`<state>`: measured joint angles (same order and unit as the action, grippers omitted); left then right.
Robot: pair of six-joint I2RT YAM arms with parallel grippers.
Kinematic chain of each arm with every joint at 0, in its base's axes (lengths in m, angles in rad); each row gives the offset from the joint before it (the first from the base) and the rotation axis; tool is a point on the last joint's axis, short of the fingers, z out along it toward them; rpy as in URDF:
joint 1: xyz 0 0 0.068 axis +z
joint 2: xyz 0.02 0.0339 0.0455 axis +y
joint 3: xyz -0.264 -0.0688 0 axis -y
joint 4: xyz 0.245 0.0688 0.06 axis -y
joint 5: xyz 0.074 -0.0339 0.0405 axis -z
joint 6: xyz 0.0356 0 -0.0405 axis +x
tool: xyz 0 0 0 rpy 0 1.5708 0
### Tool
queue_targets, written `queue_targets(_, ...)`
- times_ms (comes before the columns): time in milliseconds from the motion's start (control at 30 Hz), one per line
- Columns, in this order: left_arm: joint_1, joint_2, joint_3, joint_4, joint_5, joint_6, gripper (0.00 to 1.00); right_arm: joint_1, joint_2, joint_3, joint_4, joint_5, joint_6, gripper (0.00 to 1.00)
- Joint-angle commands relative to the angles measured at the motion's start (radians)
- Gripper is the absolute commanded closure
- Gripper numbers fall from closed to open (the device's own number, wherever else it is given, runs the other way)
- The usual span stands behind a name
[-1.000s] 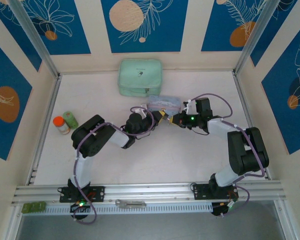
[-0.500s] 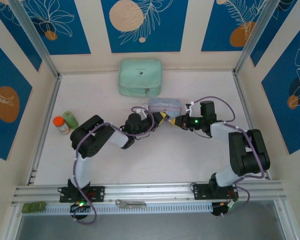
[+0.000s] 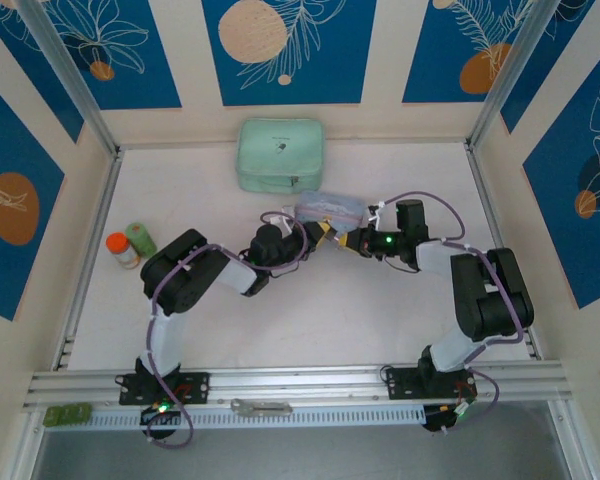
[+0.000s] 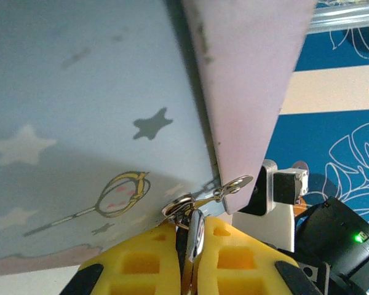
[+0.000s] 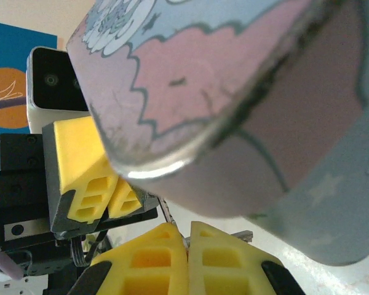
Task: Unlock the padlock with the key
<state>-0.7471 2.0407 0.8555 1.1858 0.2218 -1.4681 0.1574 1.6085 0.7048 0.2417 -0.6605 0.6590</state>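
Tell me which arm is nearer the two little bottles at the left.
Left. The left arm has its elbow just right of the bottles; the right arm stands far off on the opposite side of the table.

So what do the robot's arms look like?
Both arms are black and white, chunky at the joints. The left arm and right arm each trail thin purple cables. A little green light glows near the right wrist. The left gripper and right gripper have bright yellow, blocky fingers with hollow holes.
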Motion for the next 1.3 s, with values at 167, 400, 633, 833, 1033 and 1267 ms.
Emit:
queue_targets(167,-0.175,-0.022,0.121,0.222,0.479,-0.038,1.0,0.108,0.094,0.208,0.075,0.186,-0.011,1.0)
queue_targets(400,-0.172,-0.032,0.117,0.222,0.484,-0.033,1.0,0.106,0.134,0.229,0.068,0.181,0.009,1.0)
queue_targets(633,-0.136,-0.046,0.086,0.222,0.495,-0.027,1.0,0.032,0.114,0.219,0.016,0.097,-0.069,1.0)
queue_targets(833,-0.102,-0.059,0.08,0.222,0.559,-0.019,1.0,-0.004,0.126,0.263,-0.076,-0.057,-0.215,1.0)
queue_targets(1033,-0.101,-0.063,0.08,0.222,0.58,-0.026,1.0,-0.018,0.155,0.249,0.007,-0.121,-0.219,1.0)
queue_targets(1267,-0.136,-0.064,0.115,0.222,0.607,-0.04,1.0,0.017,0.169,0.288,0.044,-0.076,-0.188,1.0)
